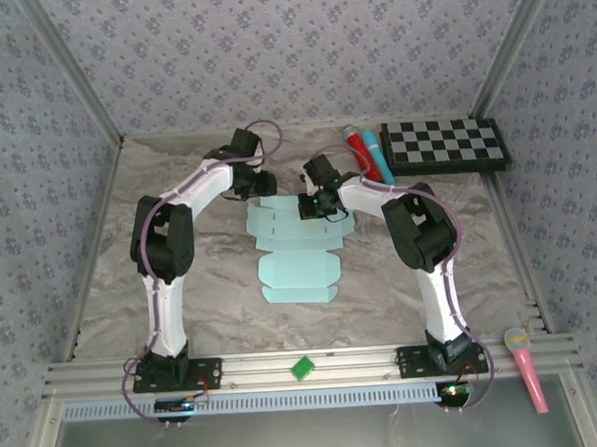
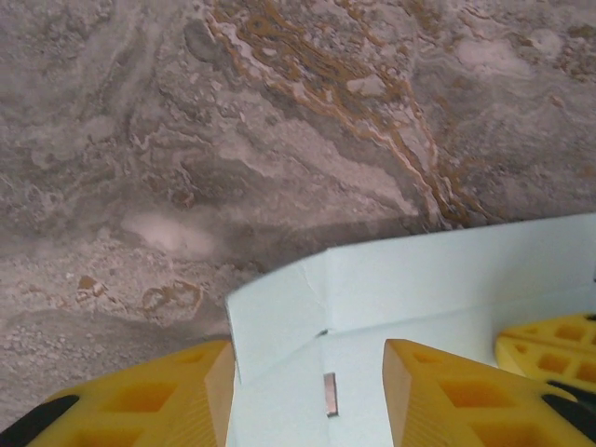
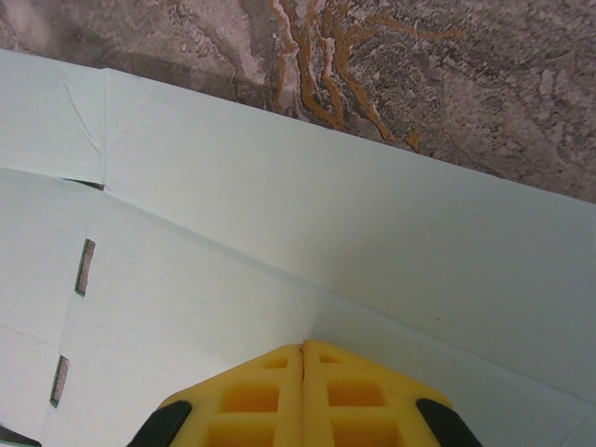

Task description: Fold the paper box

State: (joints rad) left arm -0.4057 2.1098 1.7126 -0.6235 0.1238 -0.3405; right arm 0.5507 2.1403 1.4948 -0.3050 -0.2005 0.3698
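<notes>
1 paper box (image 1: 295, 252), a pale aqua die-cut card sheet, is laid flat mid-way on the grey marbled counter (image 1: 461, 275), far-edge flap raised. Left jaws are found part open at that flap's corner, nothing gripped. Right jaws are shut, tips pressed on the card. Also noted: 1 black-and-white checkerboard (image 1: 445, 146), 1 pink microphone (image 1: 524, 367), 1 small green block (image 1: 303, 367).

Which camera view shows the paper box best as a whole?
Top external: the paper box lies there as a whole die-cut sheet, most flaps visible. Left wrist catches one corner flap between the left fingers; right wrist, panels and slots close up beyond the shut right fingers.
</notes>
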